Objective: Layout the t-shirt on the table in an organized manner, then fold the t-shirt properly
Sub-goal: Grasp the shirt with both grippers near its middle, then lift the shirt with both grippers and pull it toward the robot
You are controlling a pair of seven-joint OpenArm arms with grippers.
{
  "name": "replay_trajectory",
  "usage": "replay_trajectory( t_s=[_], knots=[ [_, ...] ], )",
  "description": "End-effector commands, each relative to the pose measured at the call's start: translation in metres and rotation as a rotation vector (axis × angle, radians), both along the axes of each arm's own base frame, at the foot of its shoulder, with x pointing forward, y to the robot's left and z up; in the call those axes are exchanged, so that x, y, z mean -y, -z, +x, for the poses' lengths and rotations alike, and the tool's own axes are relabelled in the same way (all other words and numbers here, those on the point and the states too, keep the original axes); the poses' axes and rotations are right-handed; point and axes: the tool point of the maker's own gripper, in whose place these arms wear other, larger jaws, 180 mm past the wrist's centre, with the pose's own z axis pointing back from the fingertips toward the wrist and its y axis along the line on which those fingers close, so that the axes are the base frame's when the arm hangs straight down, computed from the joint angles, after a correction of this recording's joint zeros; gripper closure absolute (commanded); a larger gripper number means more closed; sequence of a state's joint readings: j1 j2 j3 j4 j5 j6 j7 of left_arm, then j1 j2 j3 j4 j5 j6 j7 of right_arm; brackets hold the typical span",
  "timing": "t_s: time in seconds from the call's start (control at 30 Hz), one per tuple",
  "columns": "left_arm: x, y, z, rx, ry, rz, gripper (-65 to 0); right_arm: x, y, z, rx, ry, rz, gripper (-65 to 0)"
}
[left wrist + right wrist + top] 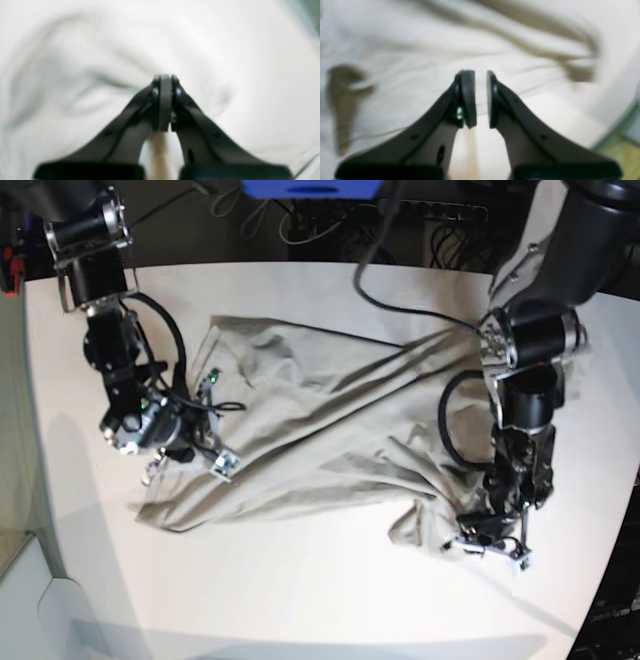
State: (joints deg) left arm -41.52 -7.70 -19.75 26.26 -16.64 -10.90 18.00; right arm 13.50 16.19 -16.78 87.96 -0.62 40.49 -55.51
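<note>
We find the left gripper [165, 100] fully closed over the wrinkled t-shirt [320, 430], hold unclear, the right gripper [481, 98] slightly parted, at the table's [300, 600] nine o'clock.

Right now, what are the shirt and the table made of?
The t-shirt looks like soft cotton-type cloth, matte grey-beige: it sags into folds and wrinkles. The table looks hard and smooth, white with a slight sheen, perhaps laminate or painted board; the pictures can't settle which.
</note>
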Motion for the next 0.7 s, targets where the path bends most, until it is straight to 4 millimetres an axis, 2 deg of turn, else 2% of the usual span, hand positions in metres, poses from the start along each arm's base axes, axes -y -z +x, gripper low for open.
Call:
replay_trajectory(
  t_s=[0.0, 0.1, 0.2, 0.23, 0.3, 0.37, 0.43, 0.5, 0.67],
  knots=[
    [-0.009, -0.036, 0.021, 0.089, -0.014, 0.013, -0.1, 0.000, -0.006, 0.003, 0.024, 0.005, 0.011, -6.6],
    [-0.011, -0.042, 0.024, 0.082, -0.009, 0.004, -0.1, -0.003, 0.017, -0.024, -0.042, 0.002, 0.023, -6.6],
    [-0.008, -0.036, 0.018, 0.030, 0.024, -0.006, -0.1, -0.012, 0.028, -0.039, -0.079, -0.002, 0.041, -6.6],
    [-0.009, -0.041, 0.018, 0.031, 0.034, 0.000, -0.1, -0.017, 0.031, -0.043, -0.088, -0.003, 0.052, -6.6],
    [-0.015, -0.025, -0.001, -0.025, 0.054, 0.019, -0.1, -0.025, 0.037, -0.052, -0.113, -0.005, 0.067, -6.5],
    [-0.018, -0.020, -0.016, -0.039, 0.068, 0.045, -0.1, -0.037, 0.044, -0.065, -0.140, -0.014, 0.089, -6.5],
    [-0.024, -0.018, -0.032, -0.038, 0.069, 0.081, -0.1, -0.058, 0.047, -0.080, -0.160, -0.023, 0.137, -6.5],
    [-0.028, -0.020, -0.042, -0.033, 0.075, 0.106, -0.1, -0.087, 0.046, -0.099, -0.176, -0.061, 0.191, -6.6],
    [-0.067, -0.036, -0.072, -0.052, 0.012, 0.117, -0.1, -0.168, 0.025, -0.139, -0.178, -0.240, 0.301, -6.6]
  ],
)
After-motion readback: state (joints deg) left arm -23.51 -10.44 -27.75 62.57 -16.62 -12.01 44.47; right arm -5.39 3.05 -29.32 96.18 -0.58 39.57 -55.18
